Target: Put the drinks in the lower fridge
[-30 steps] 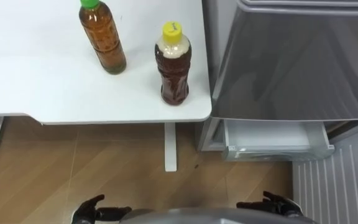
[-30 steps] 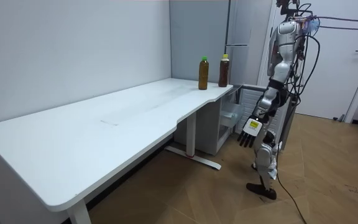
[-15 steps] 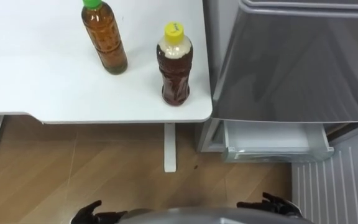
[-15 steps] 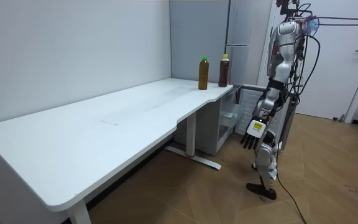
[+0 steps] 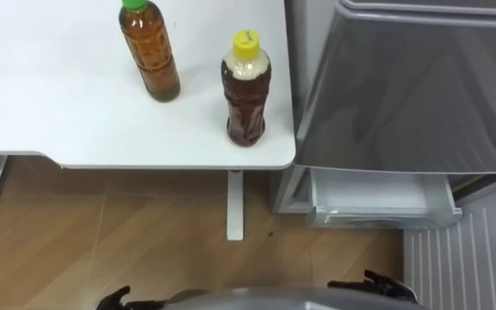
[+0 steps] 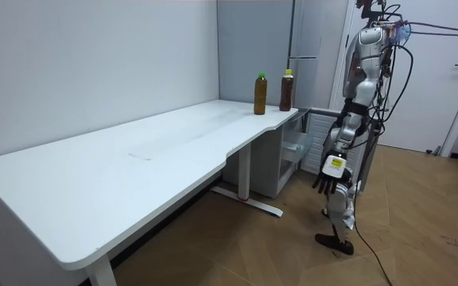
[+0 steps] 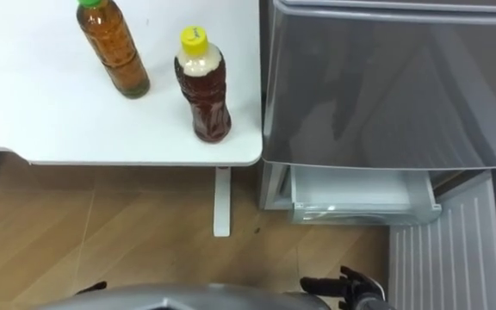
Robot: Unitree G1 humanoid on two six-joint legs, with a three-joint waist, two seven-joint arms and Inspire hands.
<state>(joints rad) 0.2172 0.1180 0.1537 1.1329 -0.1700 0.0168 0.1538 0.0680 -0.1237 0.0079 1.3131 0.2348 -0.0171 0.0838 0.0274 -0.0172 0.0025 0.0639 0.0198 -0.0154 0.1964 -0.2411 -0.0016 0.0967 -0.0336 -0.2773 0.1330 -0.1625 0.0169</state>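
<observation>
While both drinks stand on the table [image 5: 58, 120], none of the task is done. Green-cap bottle [image 5: 149, 52]: upright, top centre-left. Yellow-cap bottle [image 5: 246, 90]: upright, just right of it, near the table's corner. Fridge [image 5: 403, 86]: right of frame. Drawer [image 5: 373, 196]: below, pulled out, nothing visible inside. Left hand [image 5: 117, 301], bottom left, and right hand [image 5: 379, 284], bottom right: fingers loosely spread, empty. Left to do: grasp and stow both.
</observation>
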